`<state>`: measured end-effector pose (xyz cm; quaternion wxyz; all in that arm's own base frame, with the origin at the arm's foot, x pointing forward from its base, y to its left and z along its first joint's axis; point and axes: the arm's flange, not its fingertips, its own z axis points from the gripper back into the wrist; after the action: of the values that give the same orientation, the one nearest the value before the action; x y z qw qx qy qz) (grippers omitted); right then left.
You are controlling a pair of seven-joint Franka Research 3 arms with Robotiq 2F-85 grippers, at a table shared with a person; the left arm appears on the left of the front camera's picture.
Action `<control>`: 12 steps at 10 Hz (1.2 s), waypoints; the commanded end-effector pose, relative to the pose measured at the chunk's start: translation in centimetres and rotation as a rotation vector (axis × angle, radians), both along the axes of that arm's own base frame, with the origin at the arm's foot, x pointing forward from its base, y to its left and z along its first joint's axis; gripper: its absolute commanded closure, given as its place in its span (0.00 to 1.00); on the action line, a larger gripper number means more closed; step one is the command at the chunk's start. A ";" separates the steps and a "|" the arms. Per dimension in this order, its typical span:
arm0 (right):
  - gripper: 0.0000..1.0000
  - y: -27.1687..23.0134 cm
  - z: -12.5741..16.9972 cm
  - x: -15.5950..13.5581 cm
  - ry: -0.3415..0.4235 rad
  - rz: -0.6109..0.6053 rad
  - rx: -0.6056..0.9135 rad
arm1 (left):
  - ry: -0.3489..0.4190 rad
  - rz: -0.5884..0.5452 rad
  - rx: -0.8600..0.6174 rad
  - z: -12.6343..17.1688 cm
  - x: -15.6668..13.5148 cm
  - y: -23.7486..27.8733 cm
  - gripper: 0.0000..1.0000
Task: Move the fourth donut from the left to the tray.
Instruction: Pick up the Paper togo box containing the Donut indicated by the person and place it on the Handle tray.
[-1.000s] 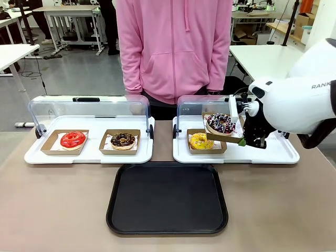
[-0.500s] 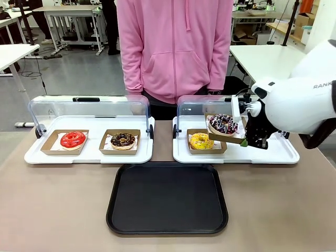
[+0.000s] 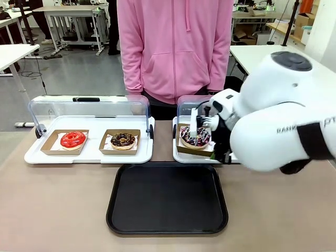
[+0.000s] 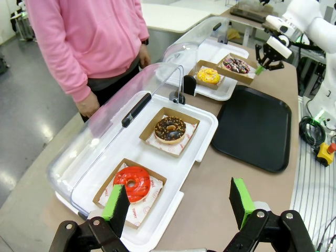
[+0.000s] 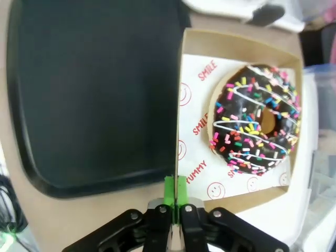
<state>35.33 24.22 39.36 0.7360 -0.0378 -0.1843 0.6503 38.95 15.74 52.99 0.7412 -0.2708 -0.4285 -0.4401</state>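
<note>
The right arm (image 3: 278,123) is glossy white with bulbous rounded joints, a grey cap on top, grey lettering and a black band. Both grippers, left gripper (image 4: 178,202) and right gripper (image 5: 175,195), are black linkage fingers with silver pivot screws and green pads (image 4: 116,202).

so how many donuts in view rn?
4. Red donut and crumb-topped chocolate donut sit in the left white tray; yellow donut in the other white tray; the sprinkled fourth donut is held up by the right gripper.
</note>
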 end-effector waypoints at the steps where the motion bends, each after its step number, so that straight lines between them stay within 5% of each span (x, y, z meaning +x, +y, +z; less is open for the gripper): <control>1: 0.98 1.6 -1.8 -3.4 -0.019 -0.034 -0.016 | -0.013 -0.004 -0.016 0.2 0.0 -0.1 0.00; 6: 0.98 7.5 -5.8 -6.9 0.008 0.063 -0.008 | -0.013 -0.004 -0.016 0.2 0.0 -0.1 0.00; 12: 0.98 8.4 -8.7 -8.7 0.029 0.099 -0.071 | -0.013 -0.004 -0.016 0.2 0.0 -0.1 0.00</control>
<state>28.28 33.82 31.54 0.6987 -0.0376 -0.1454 0.6995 38.95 15.75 52.98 0.7412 -0.2709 -0.4285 -0.4400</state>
